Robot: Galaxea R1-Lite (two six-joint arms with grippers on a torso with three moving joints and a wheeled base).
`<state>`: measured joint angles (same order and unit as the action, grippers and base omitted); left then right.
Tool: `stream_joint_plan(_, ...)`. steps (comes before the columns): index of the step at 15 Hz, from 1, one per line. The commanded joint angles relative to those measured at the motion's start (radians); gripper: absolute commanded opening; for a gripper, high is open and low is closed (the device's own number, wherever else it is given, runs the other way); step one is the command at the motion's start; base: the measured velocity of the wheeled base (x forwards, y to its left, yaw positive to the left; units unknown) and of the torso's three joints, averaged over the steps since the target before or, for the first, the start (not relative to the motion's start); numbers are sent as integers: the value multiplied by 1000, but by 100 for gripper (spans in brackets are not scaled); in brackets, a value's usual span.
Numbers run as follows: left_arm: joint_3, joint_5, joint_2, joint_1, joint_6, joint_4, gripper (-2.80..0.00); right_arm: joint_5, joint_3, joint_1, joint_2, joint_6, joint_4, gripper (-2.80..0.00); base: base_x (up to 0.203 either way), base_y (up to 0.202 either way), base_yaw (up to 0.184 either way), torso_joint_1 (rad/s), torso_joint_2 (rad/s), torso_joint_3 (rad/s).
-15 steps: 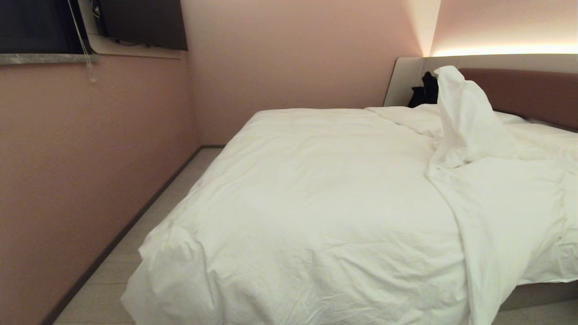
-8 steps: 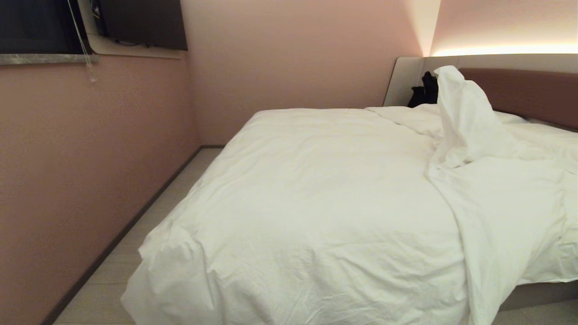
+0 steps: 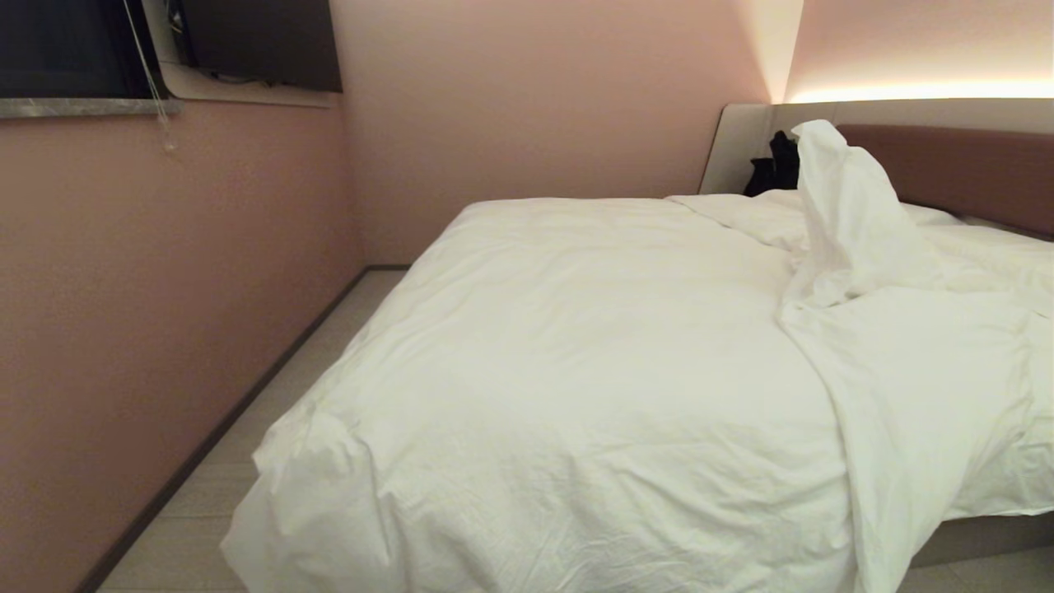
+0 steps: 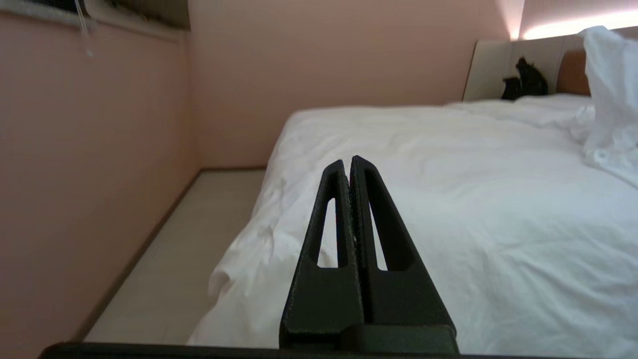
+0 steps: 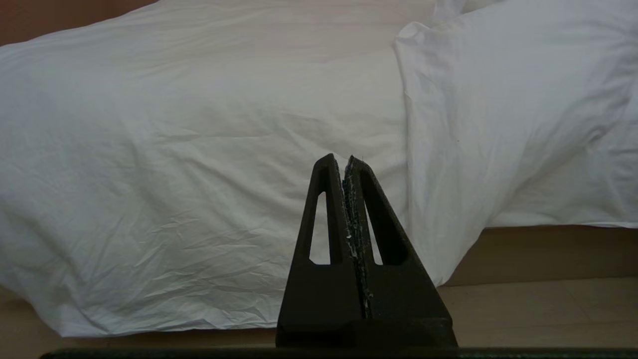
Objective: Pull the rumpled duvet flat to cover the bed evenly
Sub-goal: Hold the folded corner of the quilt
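Note:
The white duvet (image 3: 593,362) lies across the bed (image 3: 980,535) and hangs over the foot end toward the floor. On the right a fold of it stands up in a peak (image 3: 840,189) before the brown headboard (image 3: 963,169), with a thick ridge running down to the bed's near right corner. Neither arm shows in the head view. My left gripper (image 4: 347,160) is shut and empty, held in the air short of the duvet (image 4: 448,199), pointing along the bed. My right gripper (image 5: 345,158) is shut and empty, low in front of the hanging duvet (image 5: 199,174).
A pink wall (image 3: 165,288) runs close along the bed's left side, leaving a narrow strip of pale floor (image 3: 280,395). A dark object (image 3: 778,165) sits at the head end by the beige surround. The plinth base (image 5: 548,254) shows under the duvet's right part.
None in the head view; the duvet and bed look the same across the frames.

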<state>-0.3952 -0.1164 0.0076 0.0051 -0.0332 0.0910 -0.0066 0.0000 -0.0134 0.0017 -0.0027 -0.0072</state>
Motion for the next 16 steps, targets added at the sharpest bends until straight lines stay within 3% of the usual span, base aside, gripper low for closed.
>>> stream_joint_plan(1,87,2,-8,0,1,-62,-280,0,0,0,0,0,0,-280,0,0,0,0,0,0)
stream_joint_plan(3,115,6,-8,1,2,-95,-280,0,0,0,1,0,0,-280,0,0,0,0,0,0)
stream_joint_plan(7,304,22,-8,1,4,-166,-280,0,0,0,0,0,0,-280,0,0,0,0,0,0)
stream_joint_plan(16,394,93,-8,1,11,-161,-280,0,0,0,0,0,0,-280,0,0,0,0,0,0)
